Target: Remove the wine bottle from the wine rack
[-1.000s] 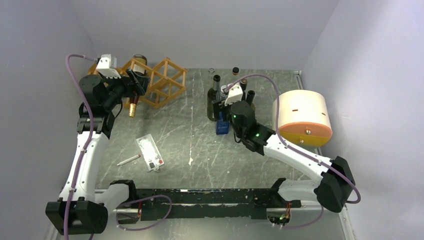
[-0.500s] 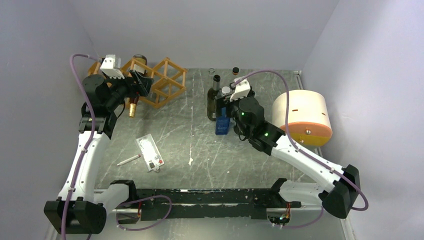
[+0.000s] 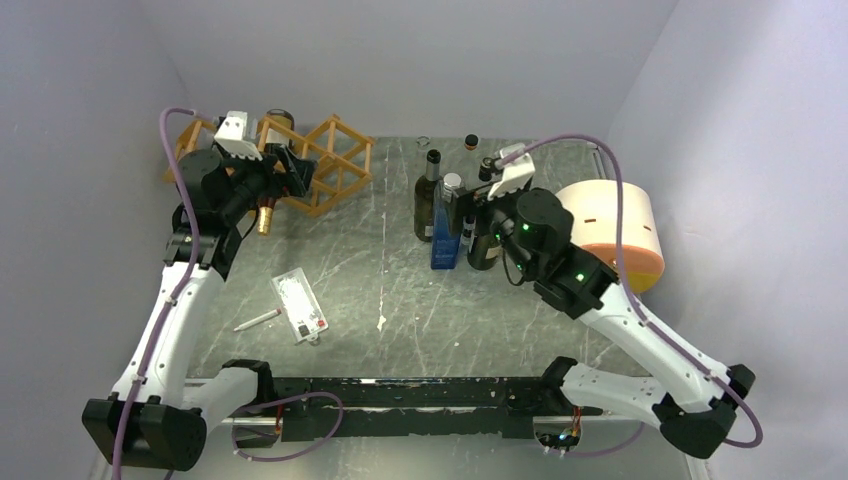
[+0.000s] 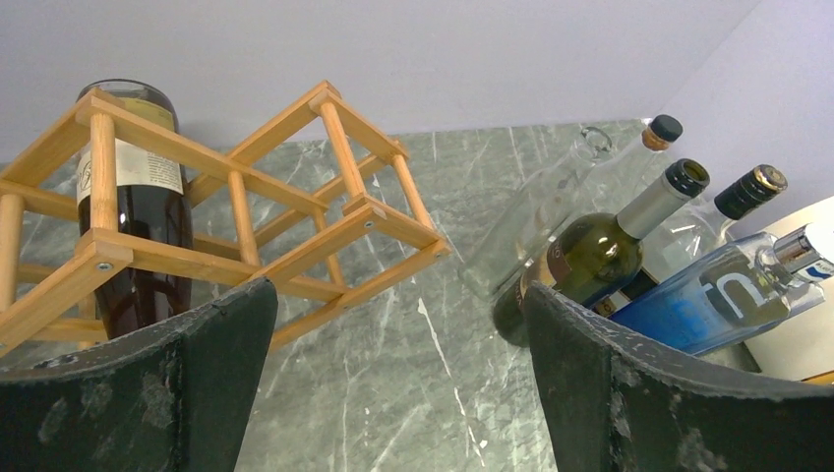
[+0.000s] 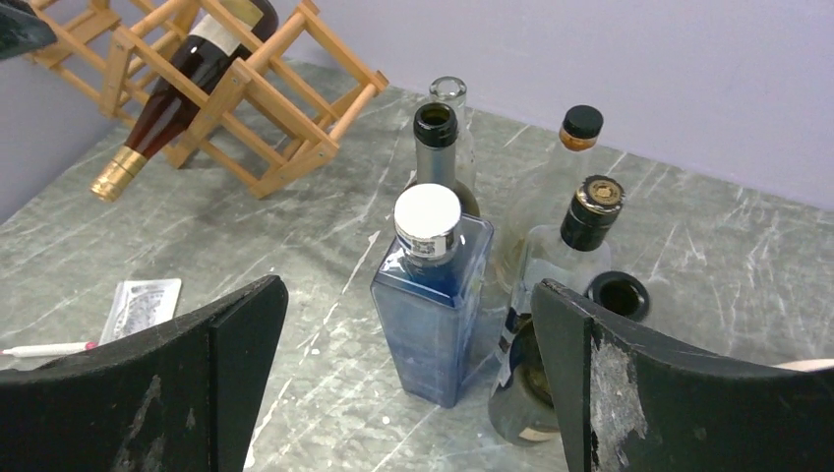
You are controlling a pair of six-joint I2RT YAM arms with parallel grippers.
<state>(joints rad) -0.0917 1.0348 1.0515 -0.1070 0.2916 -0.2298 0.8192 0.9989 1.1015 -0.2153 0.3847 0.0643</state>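
Left wrist view: left gripper [image 4: 400, 295] has its jaws spread wide with nothing between them; only grey marbled table [image 4: 393, 393] and an empty part of the wine rack show through the gap. Beyond its left-hand finger [image 4: 148, 393] the wine bottle [image 4: 138, 226] lies in a middle cell of the wine rack [image 4: 334, 211], dark glass, pale label, base uppermost. The neighbouring rack cell, straight ahead of the gap, holds nothing

Top external view: left gripper [image 3: 290, 170] sits over the rack [image 3: 340, 165] at the back left of the table [image 3: 390, 290]. Contact with wood or glass cannot be told. The wine bottle [image 3: 266, 212] slopes through its cell, gold-foiled neck pointing down at the near side, base up at the rear

Right wrist view: right gripper [image 5: 408, 290] is likewise fully spread and grips nothing. It hangs above a cluster of upright bottles: a square blue bottle [image 5: 433, 315] with a white cap nearest, a green bottle [image 5: 436, 138] with an open dark mouth just behind it, a clear uncapped bottle [image 5: 449, 93] further back, a clear bottle with a black cap [image 5: 580, 128], and a clear bottle with a dark foil top [image 5: 590, 211]. A black ring [image 5: 618, 295] beside them is the open mouth of another upright bottle. Rack [image 5: 266, 98] and wine bottle [image 5: 187, 84] show at the upper left, well apart from this gripper

Top external view, remainder: right gripper [image 3: 470, 205] is at the bottle cluster; a white and orange drum [image 3: 605, 235] lies to its right; a card [image 3: 298, 305] and a pen [image 3: 258, 320] lie at the near left
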